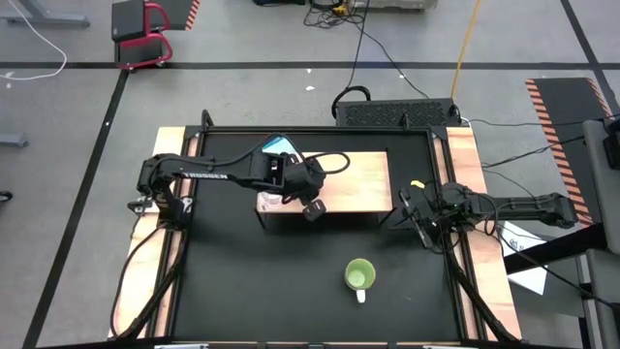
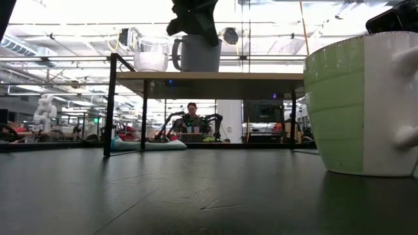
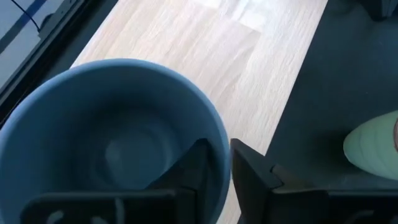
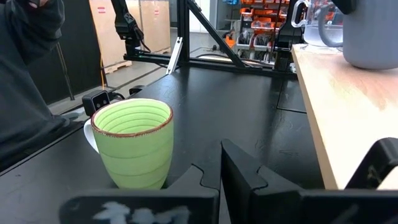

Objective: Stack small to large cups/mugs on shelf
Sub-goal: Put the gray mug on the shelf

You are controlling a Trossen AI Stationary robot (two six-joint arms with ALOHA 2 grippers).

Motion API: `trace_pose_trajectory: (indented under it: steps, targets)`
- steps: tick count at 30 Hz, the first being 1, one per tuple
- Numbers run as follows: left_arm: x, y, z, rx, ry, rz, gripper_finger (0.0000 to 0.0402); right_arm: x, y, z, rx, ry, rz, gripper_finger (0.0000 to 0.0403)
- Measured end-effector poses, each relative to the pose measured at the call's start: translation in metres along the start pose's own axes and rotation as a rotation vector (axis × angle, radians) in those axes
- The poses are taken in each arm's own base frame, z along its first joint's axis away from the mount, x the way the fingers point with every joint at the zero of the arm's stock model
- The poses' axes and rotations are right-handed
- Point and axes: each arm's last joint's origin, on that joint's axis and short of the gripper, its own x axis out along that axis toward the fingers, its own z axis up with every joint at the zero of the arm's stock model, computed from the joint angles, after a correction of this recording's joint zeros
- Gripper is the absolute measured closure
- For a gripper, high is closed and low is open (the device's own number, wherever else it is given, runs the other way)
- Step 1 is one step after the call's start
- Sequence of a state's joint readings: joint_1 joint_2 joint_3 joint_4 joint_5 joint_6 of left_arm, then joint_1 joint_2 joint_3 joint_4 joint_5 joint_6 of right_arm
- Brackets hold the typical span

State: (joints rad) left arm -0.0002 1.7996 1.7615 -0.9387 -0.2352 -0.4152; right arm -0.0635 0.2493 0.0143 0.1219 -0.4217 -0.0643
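Note:
The grey-blue mug [image 2: 198, 53] stands on the light wooden shelf [image 1: 354, 174] near its left end, next to the clear glass cup [image 2: 151, 55]. My left gripper [image 3: 216, 152] comes down over the mug, which it hides in the high view. The green mug [image 1: 360, 276] with its white handle stands upright on the black table in front of the shelf, and fills the right of the low view [image 2: 356, 104]. My right gripper [image 4: 214, 165] waits shut at the table's right side [image 1: 415, 208], further back than the green mug [image 4: 134, 143] and apart from it. My left gripper is shut on the grey-blue mug's rim [image 3: 219, 134], with one finger [image 3: 189, 171] inside the mug and the other [image 3: 252, 171] outside its wall. It comes from above, pointing down. The mug is upright and its base appears to sit on the shelf top.
The right part of the shelf top [image 3: 249, 56] is bare wood. A blue object [image 1: 281, 145] lies behind the shelf. Dark frame posts [image 2: 112, 104] stand at the table's far side. Beyond the table a person [image 2: 191, 111] sits in the room.

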Motion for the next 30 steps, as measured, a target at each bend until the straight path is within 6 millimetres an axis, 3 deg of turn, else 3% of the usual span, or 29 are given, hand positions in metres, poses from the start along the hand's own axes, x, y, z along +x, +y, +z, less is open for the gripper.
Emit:
trace_pose_trajectory:
  steps: [18,30]
  targets:
    - [0.001,0.006,0.005,-0.024,0.016,-0.067,0.0320,0.000,0.000,0.000,0.000,0.000,0.000,0.0403]
    - [-0.037,0.006,0.028,-0.005,-0.085,-0.076,0.0319,0.000,0.000,-0.001,0.006,0.012,0.001,0.0403]
